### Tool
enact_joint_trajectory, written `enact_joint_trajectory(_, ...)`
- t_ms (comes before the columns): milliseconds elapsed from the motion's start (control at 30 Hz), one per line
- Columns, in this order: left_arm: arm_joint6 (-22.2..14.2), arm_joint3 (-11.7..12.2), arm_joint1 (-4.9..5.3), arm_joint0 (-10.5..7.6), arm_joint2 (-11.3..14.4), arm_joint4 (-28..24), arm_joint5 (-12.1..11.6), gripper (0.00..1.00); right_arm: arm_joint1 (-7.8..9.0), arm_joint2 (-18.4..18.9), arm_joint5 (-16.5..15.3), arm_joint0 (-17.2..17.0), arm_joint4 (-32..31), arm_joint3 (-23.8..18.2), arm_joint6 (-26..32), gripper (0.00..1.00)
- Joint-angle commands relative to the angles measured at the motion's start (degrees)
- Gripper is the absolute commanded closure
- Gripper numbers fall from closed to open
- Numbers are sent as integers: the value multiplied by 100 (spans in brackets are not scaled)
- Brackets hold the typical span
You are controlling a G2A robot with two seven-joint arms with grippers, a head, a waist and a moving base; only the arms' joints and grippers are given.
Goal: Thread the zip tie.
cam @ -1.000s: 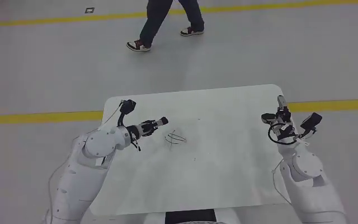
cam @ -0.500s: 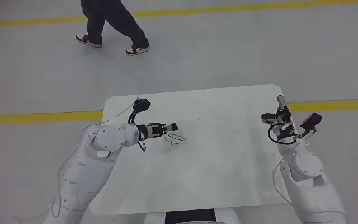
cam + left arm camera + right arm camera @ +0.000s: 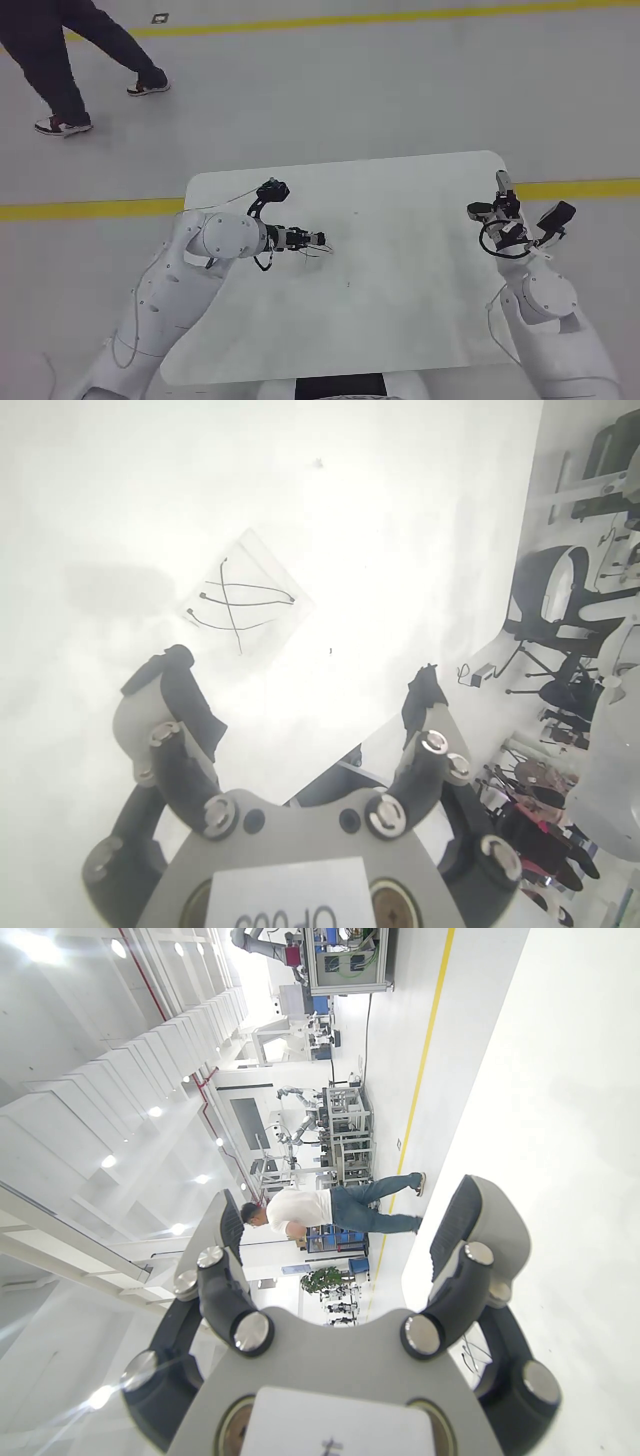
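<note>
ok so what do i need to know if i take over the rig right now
Left gripper: fingers open, empty, over the table, close to the zip ties.
Right gripper: fingers open, empty, held at the table's right edge, facing the room.
Zip ties: a few black ones, loose and crossed on the table.
Done: nothing gripped or threaded.
Left: grasp one tie, thread its tail through its head.

Several thin black zip ties (image 3: 230, 602) — crossed loosely, flat on the table (image 3: 420, 300).
</note>
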Motion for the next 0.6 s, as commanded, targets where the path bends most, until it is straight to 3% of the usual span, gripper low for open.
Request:
enact_joint_trajectory(0,-90,71,-1,-96,261,505,-134,0,0,0,0,0,0,0,0,0)
enact_joint_trajectory(167,-886,365,-83,-754,972,1237,-2,0,0,0,0,0,0,0,0,0)
enact_joint_trajectory(233,-881,420,-114,-913,1088,1401,133,0,0,0,0,0,0,0,0,0)
enact_joint_trajectory(500,-881,420,-114,-913,1088,1401,133,0,0,0,0,0,0,0,0,0)
enact_joint_trajectory(567,-763,462,-117,-953,1229,1719,-20,0,0,0,0,0,0,0,0,0)
